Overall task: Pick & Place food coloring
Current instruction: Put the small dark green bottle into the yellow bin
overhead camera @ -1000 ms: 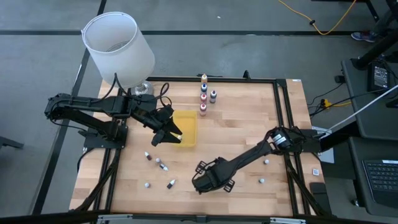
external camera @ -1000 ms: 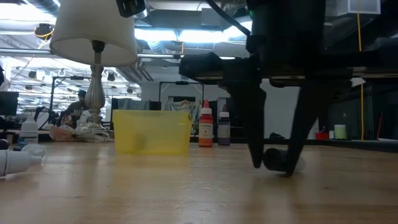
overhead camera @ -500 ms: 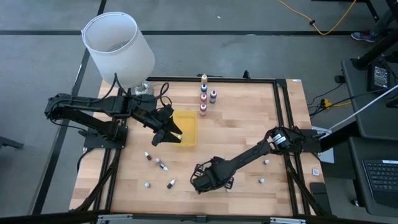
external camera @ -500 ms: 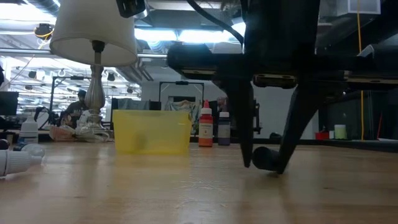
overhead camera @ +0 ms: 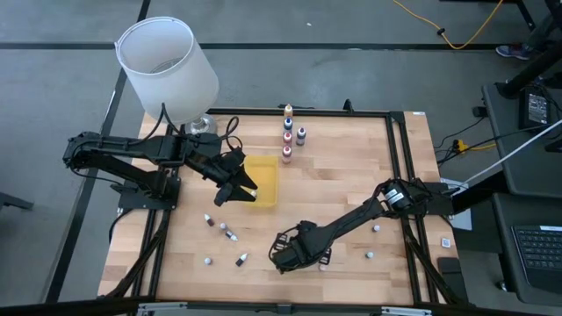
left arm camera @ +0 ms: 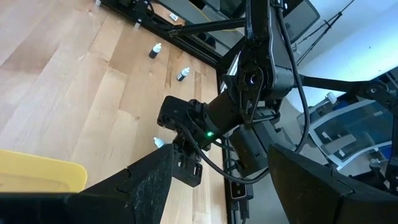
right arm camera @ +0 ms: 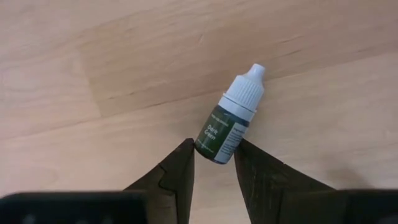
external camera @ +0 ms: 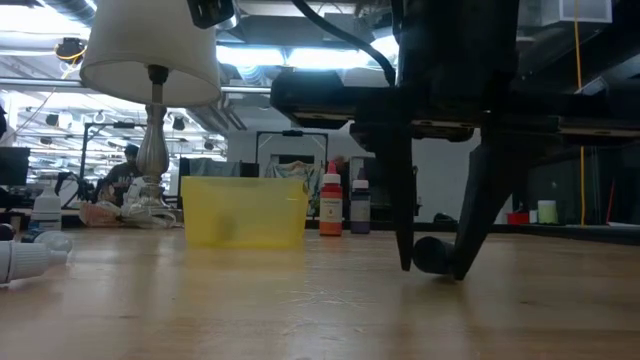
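Note:
A tiny dark-green food coloring bottle [right arm camera: 229, 121] with a white cap lies on its side on the wood table near the front edge. My right gripper [right arm camera: 214, 163] is low over it and shut on its bottom end. It also shows in the high view [overhead camera: 281, 255] and the low view [external camera: 433, 268], where the bottle [external camera: 432, 255] shows end-on between the fingers. My left gripper [overhead camera: 241, 189] is open and empty over the left edge of the yellow tray [overhead camera: 262, 180]. Several bottles stand in a row [overhead camera: 287, 133] at the far edge. My right gripper pinches the green bottle's bottom end [right arm camera: 211, 149] between its two fingertips, one on each side of the body. The fingers [external camera: 405, 250] point down from above. The bottle lies on the table, its cap end [right arm camera: 249, 81] pointing away from the fingers.
Loose small bottles lie front left [overhead camera: 228, 233] [overhead camera: 241, 259] and front right [overhead camera: 376, 228] [overhead camera: 369, 255]; one [overhead camera: 323, 263] lies close beside my right gripper. A white-shaded lamp [overhead camera: 167, 70] stands at the far left corner. A black frame [overhead camera: 399, 175] edges the table.
My right gripper has turned a little in place, low over the wood. The green bottle has stayed between its fingers. The gap between the fingers looks unchanged.

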